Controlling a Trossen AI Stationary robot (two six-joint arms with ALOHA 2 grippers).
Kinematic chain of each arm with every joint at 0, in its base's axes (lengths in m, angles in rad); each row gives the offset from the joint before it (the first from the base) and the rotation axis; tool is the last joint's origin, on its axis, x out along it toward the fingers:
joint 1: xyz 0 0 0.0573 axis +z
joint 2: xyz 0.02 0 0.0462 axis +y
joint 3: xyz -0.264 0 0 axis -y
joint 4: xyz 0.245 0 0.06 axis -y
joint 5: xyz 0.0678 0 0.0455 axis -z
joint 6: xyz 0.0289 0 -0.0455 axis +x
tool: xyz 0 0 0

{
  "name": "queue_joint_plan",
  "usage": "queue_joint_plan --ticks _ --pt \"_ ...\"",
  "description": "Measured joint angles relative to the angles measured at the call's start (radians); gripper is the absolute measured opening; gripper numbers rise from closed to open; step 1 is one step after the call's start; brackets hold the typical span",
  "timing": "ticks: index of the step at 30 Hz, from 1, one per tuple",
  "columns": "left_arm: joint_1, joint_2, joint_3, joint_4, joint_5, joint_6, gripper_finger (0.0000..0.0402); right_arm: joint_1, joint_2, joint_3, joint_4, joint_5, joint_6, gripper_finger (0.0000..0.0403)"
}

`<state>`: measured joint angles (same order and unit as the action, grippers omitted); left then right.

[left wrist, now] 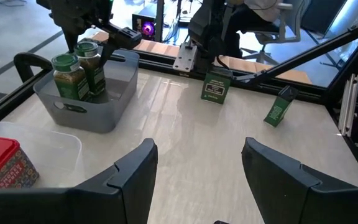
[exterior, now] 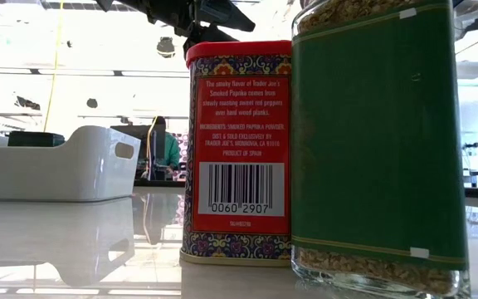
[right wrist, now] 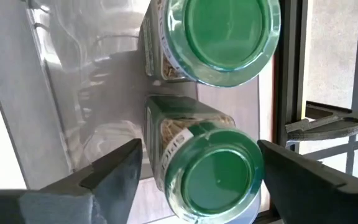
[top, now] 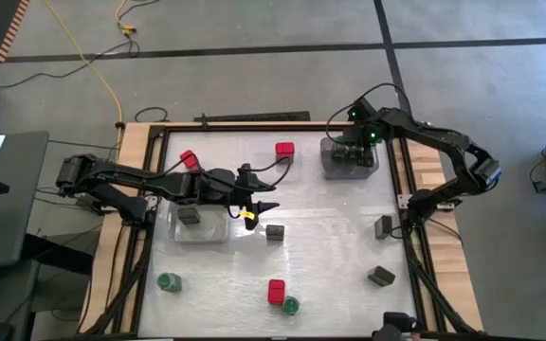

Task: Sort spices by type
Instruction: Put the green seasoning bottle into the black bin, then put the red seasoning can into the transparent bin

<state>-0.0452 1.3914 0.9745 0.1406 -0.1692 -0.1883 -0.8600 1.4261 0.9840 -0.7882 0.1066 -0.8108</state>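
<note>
So, green-lidded jar (right wrist: 219, 180) is down in the grey tray (top: 330, 152), beside its twin.
Right claw (right wrist: 197, 171) has its fingers spread either side, so lift straight up without clipping lids; left claw (left wrist: 197, 168) is spread mid-worktop (top: 330, 246).

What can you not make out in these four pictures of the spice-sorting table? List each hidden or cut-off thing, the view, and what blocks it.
- Grey tray, high view: the right gripper covers its contents.
- Green-lidded jar, low view: lid cut off by the top edge.
- Far side of the table, low view: the jar and the red tin block it.
- Clear tray, high view: the left gripper and its arm overlap it.
</note>
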Motion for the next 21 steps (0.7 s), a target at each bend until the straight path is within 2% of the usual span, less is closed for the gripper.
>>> queue_joint_plan --ticks 5,13,16,21 --pt "0.0 0.0 0.0 0.0 0.0 0.0 0.0224 0.0 0.0 0.013 -0.024 0.017 -0.002 0.0362" --pt "0.0 0.0 0.0 0.0 0.0 0.0 0.0224 0.0 -0.011 0.108 -0.087 0.027 0.037 0.0366" --pt "0.0 0.0 0.0 0.0 0.0 0.0 0.0224 0.0 -0.034 0.145 -0.129 0.027 0.142 0.0366" --pt "0.0 0.0 0.0 0.0 0.0 0.0 0.0224 0.0 -0.126 0.179 -0.158 0.027 0.419 0.0366"
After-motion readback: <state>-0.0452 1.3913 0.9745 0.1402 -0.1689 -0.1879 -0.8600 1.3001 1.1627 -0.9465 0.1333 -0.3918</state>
